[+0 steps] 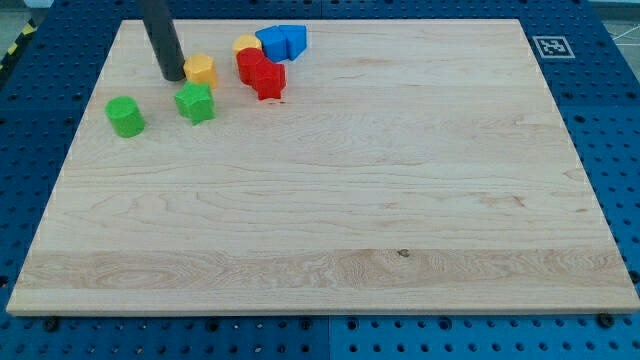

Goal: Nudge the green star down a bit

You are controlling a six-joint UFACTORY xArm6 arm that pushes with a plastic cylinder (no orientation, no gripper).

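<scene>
The green star lies on the wooden board near the view's top left. My tip rests on the board just above and to the left of the star, a small gap apart, and right beside the left of an orange block. A green round block lies to the left of the star.
To the right of the star lie two red blocks touching each other, a yellow block behind them, and two blue blocks near the board's top edge. A black-and-white marker is at the top right corner.
</scene>
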